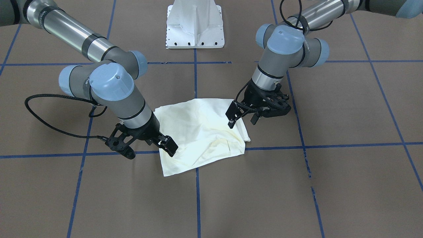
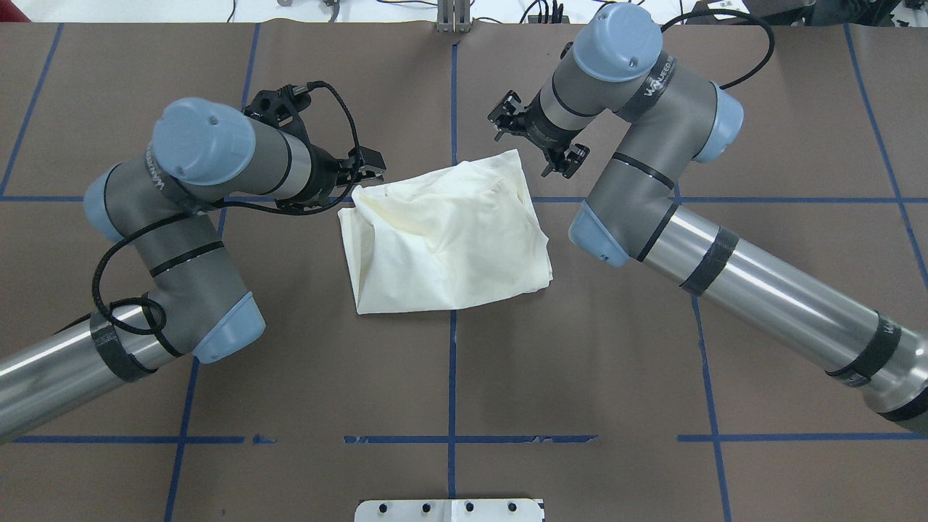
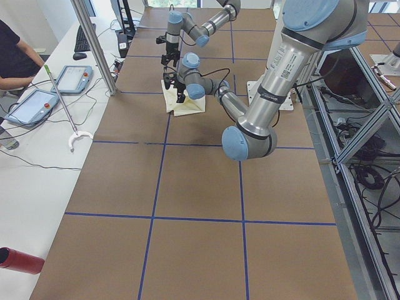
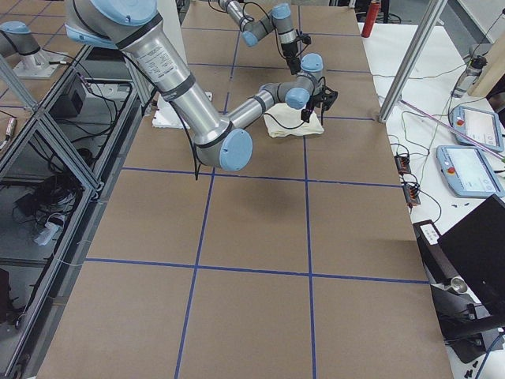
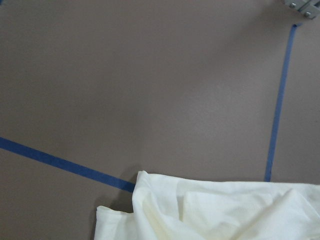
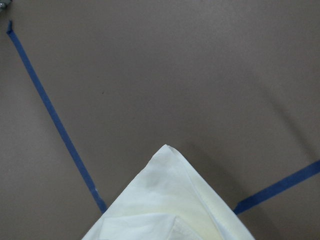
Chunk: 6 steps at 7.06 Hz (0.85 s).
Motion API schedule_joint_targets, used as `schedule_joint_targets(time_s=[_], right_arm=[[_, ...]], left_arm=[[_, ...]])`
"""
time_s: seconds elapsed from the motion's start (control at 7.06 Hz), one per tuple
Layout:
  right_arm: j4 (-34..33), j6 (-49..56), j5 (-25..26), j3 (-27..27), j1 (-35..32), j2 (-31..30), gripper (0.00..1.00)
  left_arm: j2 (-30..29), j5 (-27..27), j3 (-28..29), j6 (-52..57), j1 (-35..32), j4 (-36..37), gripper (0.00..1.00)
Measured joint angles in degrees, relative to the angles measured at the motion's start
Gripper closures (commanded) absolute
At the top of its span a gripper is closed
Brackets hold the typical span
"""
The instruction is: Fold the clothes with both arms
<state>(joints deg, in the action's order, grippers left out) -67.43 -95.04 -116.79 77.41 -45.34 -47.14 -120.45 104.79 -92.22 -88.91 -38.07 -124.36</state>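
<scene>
Several folds look done, I'd say. From the front camera the T-shirt (image 1: 198, 132) lies as a rumpled cream packet, print hidden, between both grippers. The left gripper (image 1: 243, 116) hangs over one corner, jaws spread, pinching nothing. The right gripper (image 1: 167, 146) sits at the opposite edge, apparently parted too and empty. Overhead, the cloth lies just inward of each hand, its edges uneven. The side cameras add little. Each wrist camera shows one loose corner below, so I'd guess smoothing or a last fold is left.

Brown table (image 2: 580, 362) with blue tape lines (image 2: 451, 377)
</scene>
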Motion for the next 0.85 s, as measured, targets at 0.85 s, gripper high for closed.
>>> schedule_joint_targets(time_s=[0.85], right_arm=[[-20.24, 22.36, -4.84, 12.82, -7.92, -4.53, 0.00]], left_arm=[[-0.20, 0.67, 15.63, -6.25, 4.76, -34.03, 0.00]])
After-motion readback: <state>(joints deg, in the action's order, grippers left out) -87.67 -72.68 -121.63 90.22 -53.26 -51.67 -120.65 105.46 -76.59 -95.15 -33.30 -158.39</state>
